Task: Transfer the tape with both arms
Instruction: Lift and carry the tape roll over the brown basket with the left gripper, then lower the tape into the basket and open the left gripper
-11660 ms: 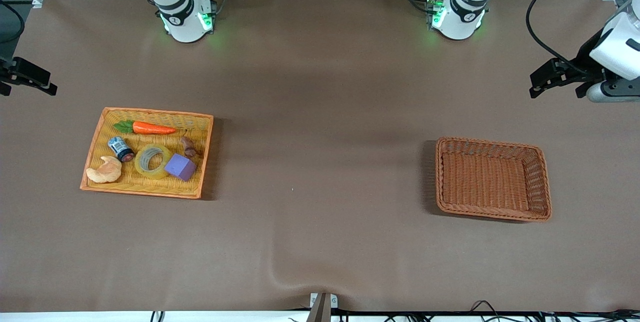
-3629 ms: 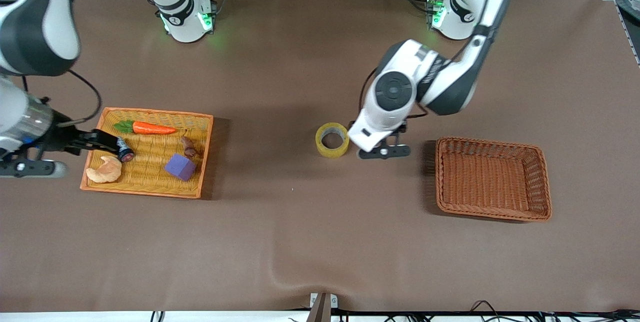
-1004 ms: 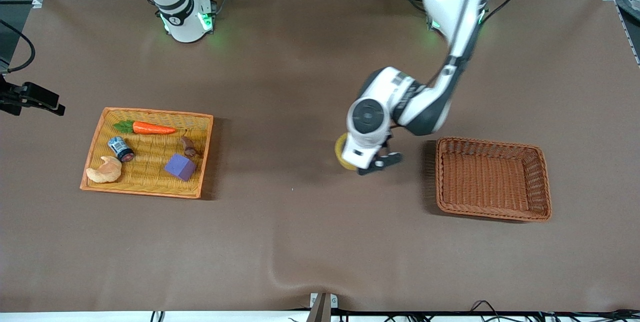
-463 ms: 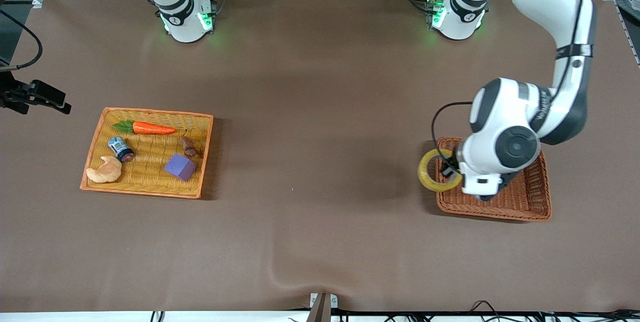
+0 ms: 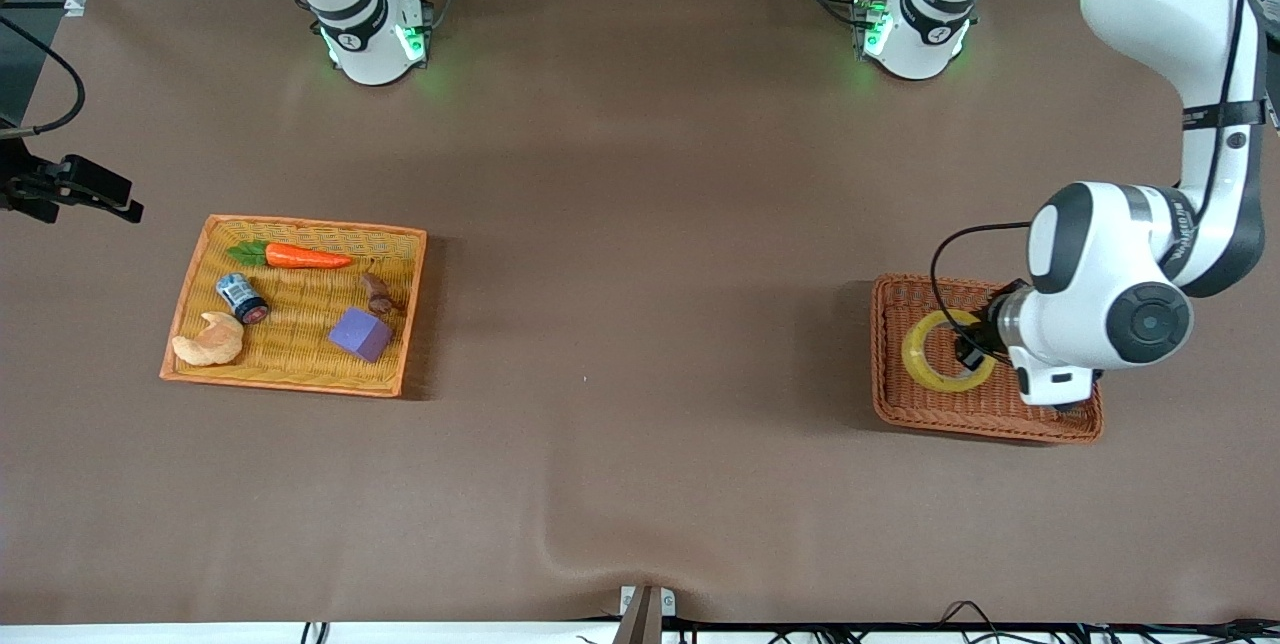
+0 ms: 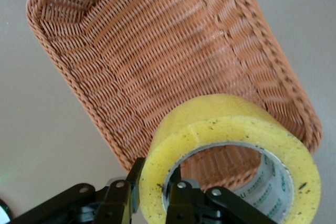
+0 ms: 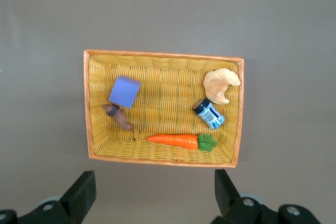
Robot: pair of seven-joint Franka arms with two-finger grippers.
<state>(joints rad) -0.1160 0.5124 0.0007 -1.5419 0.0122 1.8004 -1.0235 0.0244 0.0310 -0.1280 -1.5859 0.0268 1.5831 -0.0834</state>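
The tape (image 5: 940,354), a yellowish ring, hangs over the inside of the brown wicker basket (image 5: 1060,424) at the left arm's end of the table. My left gripper (image 5: 972,349) is shut on the ring's wall, one finger inside the hole and one outside. In the left wrist view the tape (image 6: 231,129) fills the foreground in my left gripper (image 6: 156,184), with the basket (image 6: 157,51) below it. My right gripper (image 5: 110,199) waits open and empty over the right arm's end of the table. In its wrist view my right gripper (image 7: 152,192) looks down from high above the yellow tray (image 7: 163,56).
The yellow tray (image 5: 300,384) at the right arm's end holds a carrot (image 5: 300,256), a small blue-labelled can (image 5: 241,297), a croissant (image 5: 208,341), a purple cube (image 5: 360,334) and a small brown piece (image 5: 377,293). Bare brown tabletop lies between tray and basket.
The left arm has carried the tape from the middle of the table, past the basket's rim, to over the basket's inside. The right gripper has hardly moved.
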